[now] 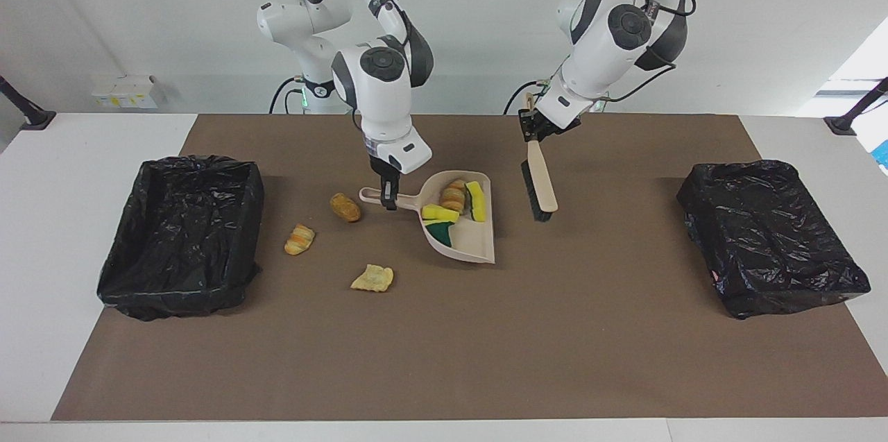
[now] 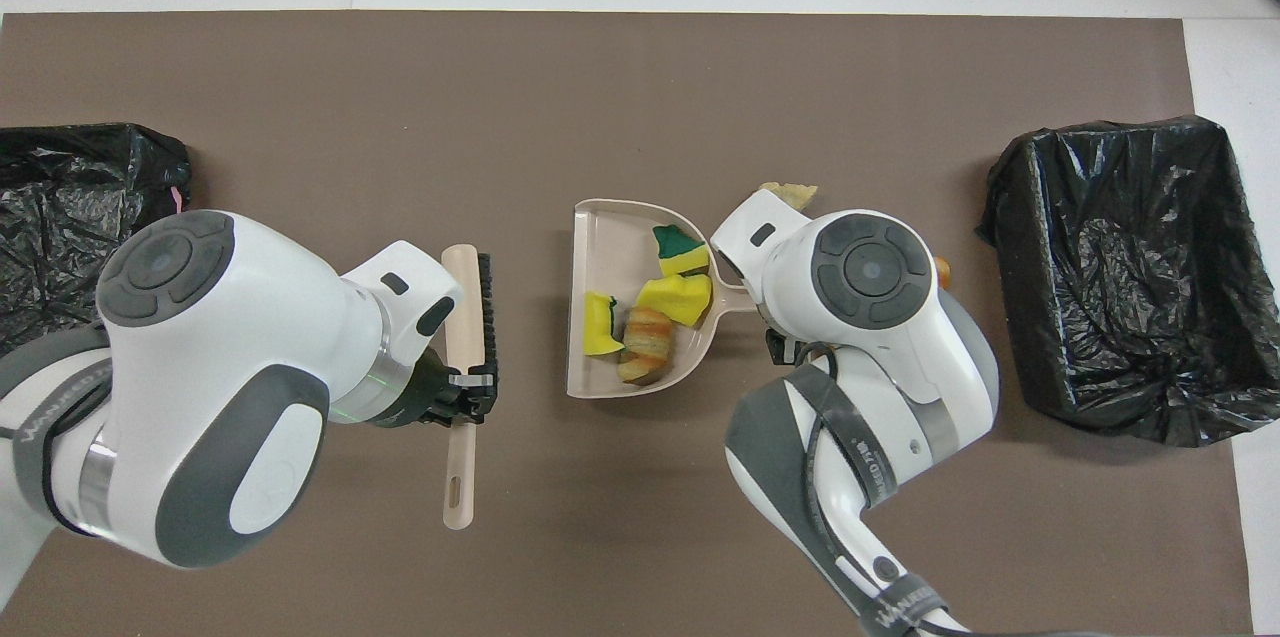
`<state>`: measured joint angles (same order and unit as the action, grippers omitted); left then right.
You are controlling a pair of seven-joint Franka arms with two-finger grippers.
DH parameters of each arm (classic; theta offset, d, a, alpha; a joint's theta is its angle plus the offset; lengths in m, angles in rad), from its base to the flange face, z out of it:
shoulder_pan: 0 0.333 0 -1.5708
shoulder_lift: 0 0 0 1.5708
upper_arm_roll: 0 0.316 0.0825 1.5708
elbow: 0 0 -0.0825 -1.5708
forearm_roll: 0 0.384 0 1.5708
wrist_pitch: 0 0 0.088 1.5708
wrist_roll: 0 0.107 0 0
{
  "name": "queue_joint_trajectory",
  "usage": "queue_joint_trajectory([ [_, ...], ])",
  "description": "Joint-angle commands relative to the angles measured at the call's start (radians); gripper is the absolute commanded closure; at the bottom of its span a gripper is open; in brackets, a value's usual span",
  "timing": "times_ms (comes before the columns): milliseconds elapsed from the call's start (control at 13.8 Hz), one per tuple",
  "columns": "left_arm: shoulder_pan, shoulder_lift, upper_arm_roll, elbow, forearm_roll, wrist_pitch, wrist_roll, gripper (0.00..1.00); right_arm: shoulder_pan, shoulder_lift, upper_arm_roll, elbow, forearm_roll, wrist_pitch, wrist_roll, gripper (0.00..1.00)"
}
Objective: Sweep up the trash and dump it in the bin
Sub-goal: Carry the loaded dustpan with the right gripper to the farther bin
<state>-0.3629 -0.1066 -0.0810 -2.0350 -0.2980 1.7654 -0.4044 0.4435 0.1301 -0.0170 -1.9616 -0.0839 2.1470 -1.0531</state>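
Matt brown mat; glossy crinkled bin liner; smooth plastic dustpan.

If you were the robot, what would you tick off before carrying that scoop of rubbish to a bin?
1. Right gripper shut on dustpan handle: ok.
2. Left gripper holds brush away from the pan: ok.
3. Four pieces sit inside the pan: ok.
4. Pan level enough not to spill: cannot tell.
5. All trash collected: not ok, three pastries lie on the mat.
6. Bin open: ok.

Robotics lab, two white arms mounted at a white desk, brown mat, bare white wall, camera stand feet on desk corners, bin-bagged trays
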Motion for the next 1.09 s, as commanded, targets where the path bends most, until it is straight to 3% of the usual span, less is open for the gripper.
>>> queue_joint_trajectory([
  [0,0.012,-0.047,-0.008,-0.054,0.016,-0.011,0.016,1.0,-0.07,-0.049,0.008,0.016,0.027,-0.051,-0.086,1.0],
  [145,-0.036,-0.07,-0.019,-0.105,0.014,0.046,-0.007,1.0,-0.132,-0.049,0.008,0.052,0.029,-0.1,-0.18,1.0],
  [507,-0.24,-0.004,-0.019,-0.192,0.016,0.247,-0.105,1.0,-0.293,-0.05,0.005,0.116,0.027,-0.182,-0.333,1.0],
  [1014,-0.347,0.047,-0.019,-0.246,0.117,0.353,-0.214,1.0,-0.557,-0.05,-0.001,0.121,0.027,-0.185,-0.539,1.0],
])
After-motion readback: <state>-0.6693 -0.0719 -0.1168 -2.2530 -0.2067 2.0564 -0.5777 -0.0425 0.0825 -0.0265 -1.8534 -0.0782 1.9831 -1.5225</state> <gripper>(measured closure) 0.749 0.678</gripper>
